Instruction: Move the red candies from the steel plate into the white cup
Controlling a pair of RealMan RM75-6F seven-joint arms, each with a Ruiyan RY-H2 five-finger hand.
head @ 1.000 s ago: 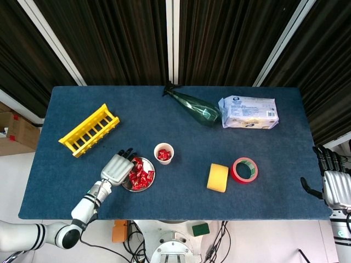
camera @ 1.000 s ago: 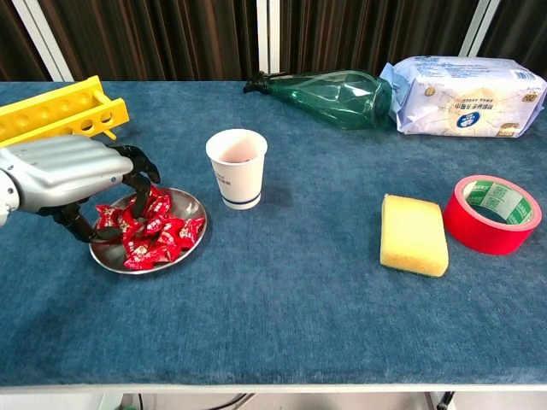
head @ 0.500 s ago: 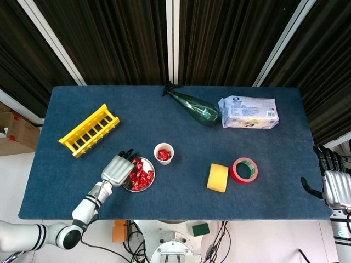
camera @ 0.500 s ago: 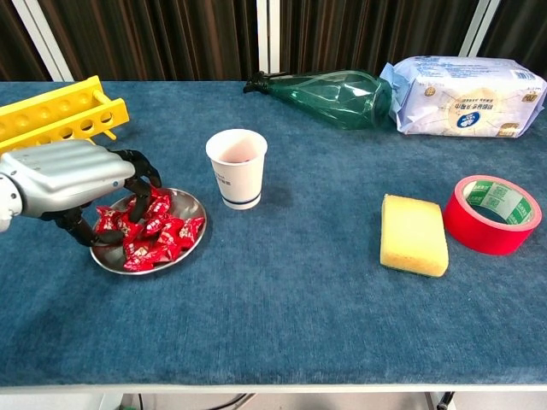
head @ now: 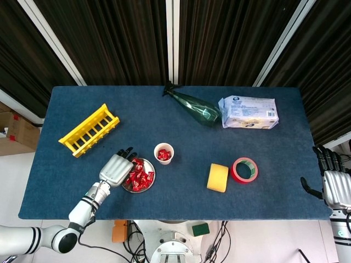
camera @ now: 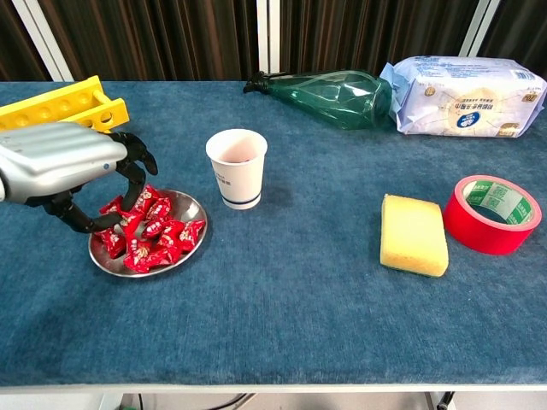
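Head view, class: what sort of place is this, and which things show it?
Probably a robot test bench in a lab, not a home: a blue-covered table before dark curtains, unrelated props like a tape roll and sponge, cables beneath.

The table (camera: 282, 316) wears a dark blue cloth. The candies (camera: 149, 235) are bright red on a silvery steel plate (camera: 190, 207), beside a white cup (camera: 237, 168) ringed with a thin dark band. The rack (camera: 60, 107) and sponge (camera: 413, 234) are yellow, the tape roll (camera: 494, 213) red with a green core, the bottle (camera: 329, 88) translucent green, the packet (camera: 466, 84) white printed blue. The left hand (camera: 60, 162) is silver-grey with black fingers (camera: 132, 166).
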